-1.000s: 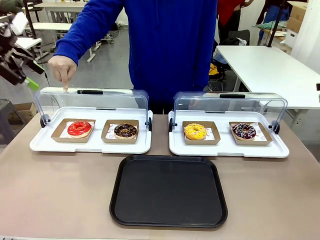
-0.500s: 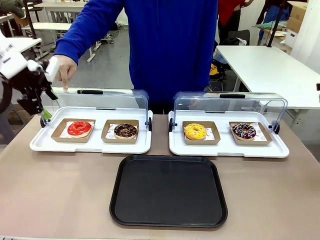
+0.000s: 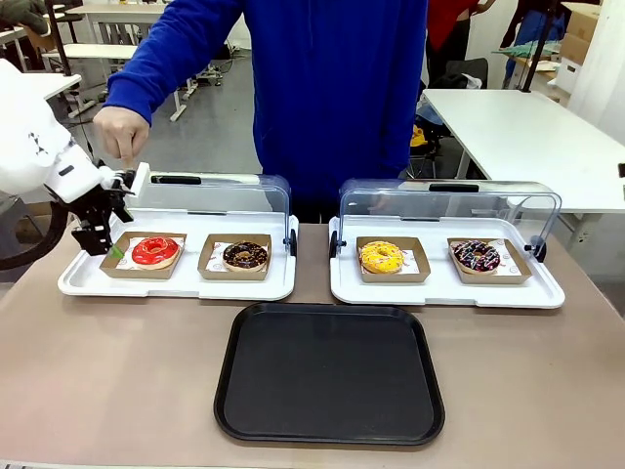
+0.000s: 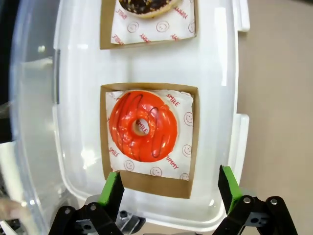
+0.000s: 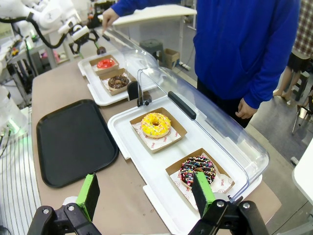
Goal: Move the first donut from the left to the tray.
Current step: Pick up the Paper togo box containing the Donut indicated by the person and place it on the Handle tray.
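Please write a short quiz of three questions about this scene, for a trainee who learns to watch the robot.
1. True or false: the left gripper is shut on the red donut.
2. Which donut shares a white tray with the red one? A the yellow donut, B the chocolate donut, C the sprinkled donut.
3. How many donuts lie on the table in all?
Key: 1 false, its fingers stand open. 2 B. 3 four.
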`<act>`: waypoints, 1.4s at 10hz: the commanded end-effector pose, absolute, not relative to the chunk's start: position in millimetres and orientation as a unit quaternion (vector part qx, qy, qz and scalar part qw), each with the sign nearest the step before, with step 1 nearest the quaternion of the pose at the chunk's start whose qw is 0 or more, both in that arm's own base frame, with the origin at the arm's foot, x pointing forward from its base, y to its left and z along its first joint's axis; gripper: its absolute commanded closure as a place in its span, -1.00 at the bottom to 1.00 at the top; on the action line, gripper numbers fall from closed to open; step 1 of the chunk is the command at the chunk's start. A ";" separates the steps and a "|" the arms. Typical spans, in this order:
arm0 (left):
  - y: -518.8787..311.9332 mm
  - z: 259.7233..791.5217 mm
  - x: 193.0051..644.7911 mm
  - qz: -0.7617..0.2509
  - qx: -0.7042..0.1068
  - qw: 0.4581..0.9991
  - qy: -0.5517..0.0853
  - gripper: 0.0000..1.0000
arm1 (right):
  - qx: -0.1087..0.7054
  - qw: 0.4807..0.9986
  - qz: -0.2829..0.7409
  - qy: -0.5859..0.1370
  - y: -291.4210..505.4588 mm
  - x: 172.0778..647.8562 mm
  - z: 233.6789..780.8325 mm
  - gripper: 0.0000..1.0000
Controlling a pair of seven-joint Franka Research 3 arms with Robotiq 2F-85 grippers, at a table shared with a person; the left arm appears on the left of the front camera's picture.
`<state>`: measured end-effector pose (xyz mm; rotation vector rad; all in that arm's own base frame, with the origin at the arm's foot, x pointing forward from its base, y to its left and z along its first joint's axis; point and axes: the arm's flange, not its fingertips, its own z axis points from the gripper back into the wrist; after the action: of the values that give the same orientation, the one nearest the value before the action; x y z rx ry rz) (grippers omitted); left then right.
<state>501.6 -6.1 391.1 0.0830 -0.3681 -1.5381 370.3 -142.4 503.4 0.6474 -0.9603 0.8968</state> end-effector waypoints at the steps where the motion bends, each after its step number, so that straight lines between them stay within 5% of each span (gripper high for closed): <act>1: -8.9 395.8 496.6 -0.690 0.036 0.711 -0.132 -1.00 | 0.295 0.732 0.415 -0.453 -142.1 373.9 504.4 -1.00; 3: -6.1 391.1 501.6 -0.691 0.037 0.703 -0.165 -1.00 | 0.295 0.732 0.415 -0.453 -142.1 373.9 504.4 -1.00; 14: 6.1 332.7 530.5 -0.696 0.065 0.708 -0.099 -1.00 | 0.295 0.732 0.415 -0.453 -142.1 373.9 504.4 -1.00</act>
<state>524.8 3.9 334.5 0.1138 -0.2382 -1.5511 370.2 -142.6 503.1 0.6480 -0.9594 0.8964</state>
